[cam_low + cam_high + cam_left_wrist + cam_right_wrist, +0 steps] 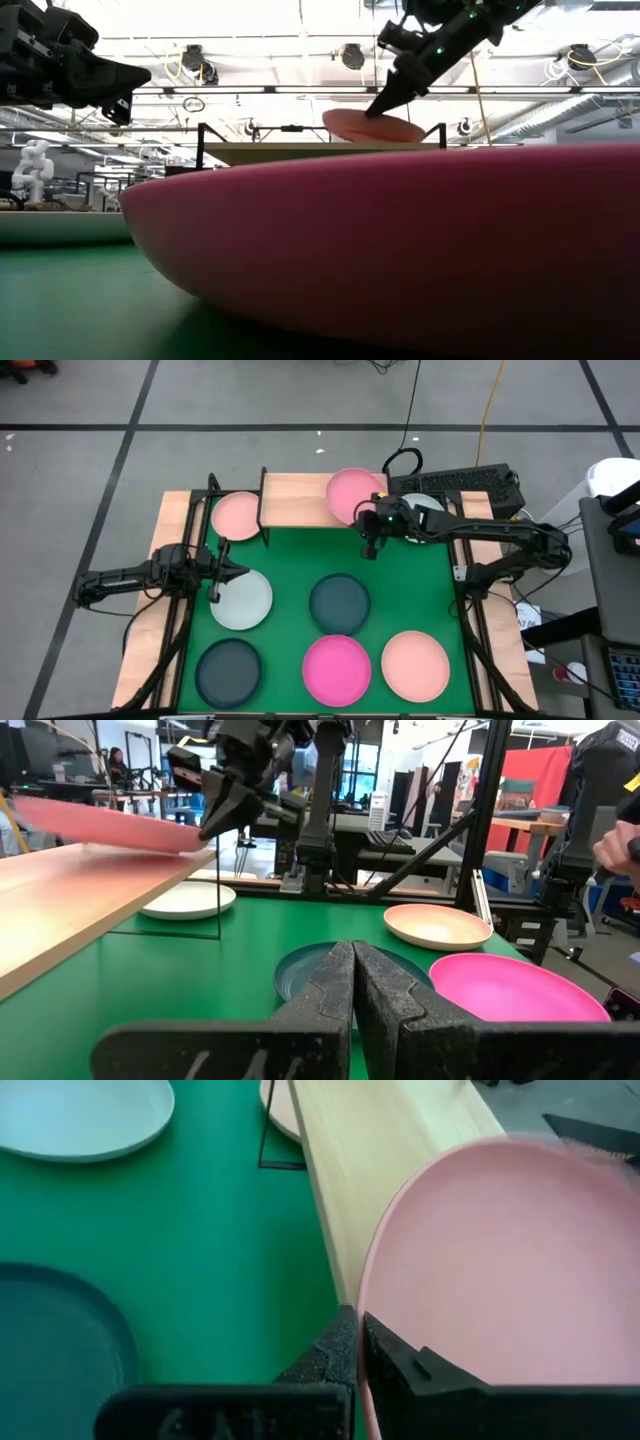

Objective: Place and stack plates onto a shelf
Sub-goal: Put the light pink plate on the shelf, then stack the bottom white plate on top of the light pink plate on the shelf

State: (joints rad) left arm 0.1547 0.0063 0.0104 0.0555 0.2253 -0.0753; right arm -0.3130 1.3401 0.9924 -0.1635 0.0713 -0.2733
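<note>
A light pink plate (350, 495) hangs tilted over the right end of the light-wood shelf (295, 500), with my right gripper (363, 523) shut on it. Whether the plate touches the board I cannot tell. Another pink plate (237, 515) lies on the mat, partly under the shelf's left end. My left gripper (352, 982) waits shut and level above the left edge of a pale mint plate (243, 600), holding nothing. My right gripper pinches the pink plate's rim (372, 1305) between its two fingers, on the plate's near right side. The fingers slant down toward the table's left. The plate is tilted (375, 125), its body spreading out over the shelf beyond the fingertips.
On the green mat lie two dark teal plates (340, 603) (228, 670), a magenta plate (337, 668) and a peach plate (415, 665). A pale plate (425, 520) sits beneath my right arm. Black frame posts (212, 490) stand at the mat's edges.
</note>
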